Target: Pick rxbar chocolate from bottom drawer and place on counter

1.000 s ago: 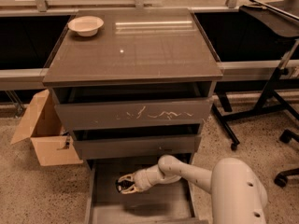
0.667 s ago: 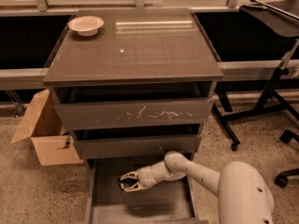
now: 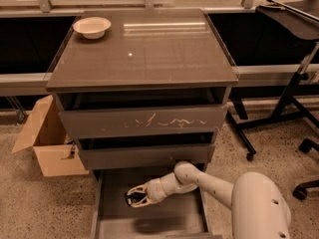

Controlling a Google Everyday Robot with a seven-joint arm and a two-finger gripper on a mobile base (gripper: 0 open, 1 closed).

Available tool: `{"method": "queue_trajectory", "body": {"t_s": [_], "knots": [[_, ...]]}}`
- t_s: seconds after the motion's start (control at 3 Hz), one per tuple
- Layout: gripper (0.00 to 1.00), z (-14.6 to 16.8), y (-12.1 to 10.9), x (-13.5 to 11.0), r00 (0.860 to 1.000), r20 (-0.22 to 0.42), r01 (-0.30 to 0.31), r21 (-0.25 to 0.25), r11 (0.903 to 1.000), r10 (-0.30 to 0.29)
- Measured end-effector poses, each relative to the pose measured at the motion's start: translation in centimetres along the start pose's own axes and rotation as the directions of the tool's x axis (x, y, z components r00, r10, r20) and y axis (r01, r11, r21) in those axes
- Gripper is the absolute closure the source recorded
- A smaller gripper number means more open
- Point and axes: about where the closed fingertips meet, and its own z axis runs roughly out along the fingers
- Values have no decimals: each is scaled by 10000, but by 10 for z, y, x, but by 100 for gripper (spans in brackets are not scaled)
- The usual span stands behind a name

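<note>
Down low in the camera view, the white two-finger hand point(image 3: 133, 197) reaches into the pulled-out wide grey bottom drawer point(image 3: 167, 217), its fingers pinching the small black rxbar chocolate point(image 3: 130, 199) above the drawer's plain floor. The glossy grey-brown square desk point(image 3: 149, 54) reflects pale streaks and carries a cream bowl point(image 3: 91, 27) at its back left corner. An open cardboard box point(image 3: 47, 141) sits on the speckled floor point(image 3: 30, 203) to the left; a black stand point(image 3: 286, 101) rises at the right.
</note>
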Motion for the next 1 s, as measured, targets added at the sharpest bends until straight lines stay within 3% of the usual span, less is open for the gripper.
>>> {"method": "queue_trajectory", "body": {"t_s": [0.33,0.67,1.0], "knots": [[100,10,0,-25,9987,134,499,-294,9983,-495],[100,32,-5,-96,9819,580,1859,-1113,9762,-1803],[100,31,-18,-169,9386,1368,3340,-1303,9335,-3167]]}}
